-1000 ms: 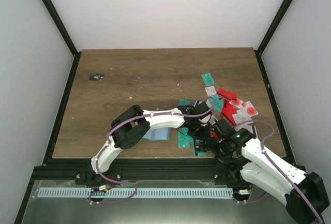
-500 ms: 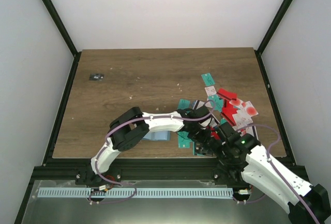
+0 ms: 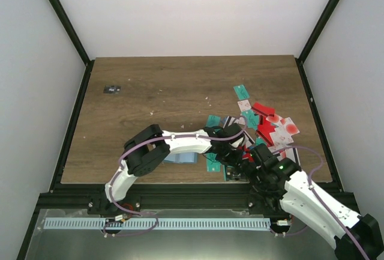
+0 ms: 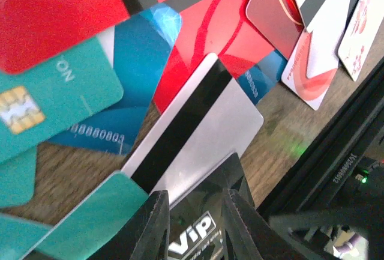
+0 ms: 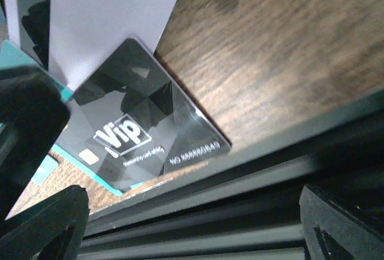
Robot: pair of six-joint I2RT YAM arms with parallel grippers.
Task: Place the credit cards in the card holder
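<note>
Across the worktop (image 3: 156, 92) I see the credit cards (image 3: 270, 126) heaped outside the card holder (image 3: 180, 157); right tool (image 5: 192, 212) released, left tool (image 4: 195, 218) grip I cannot tell.

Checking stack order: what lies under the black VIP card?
The black VIP card covers part of a white striped card and a teal card; its middle hides the rest.

You see the left arm (image 3: 180, 141) and right arm (image 3: 303, 189) meet over the credit cards (image 3: 267, 126); the card holder (image 3: 186, 157) lies partly under the left arm.
</note>
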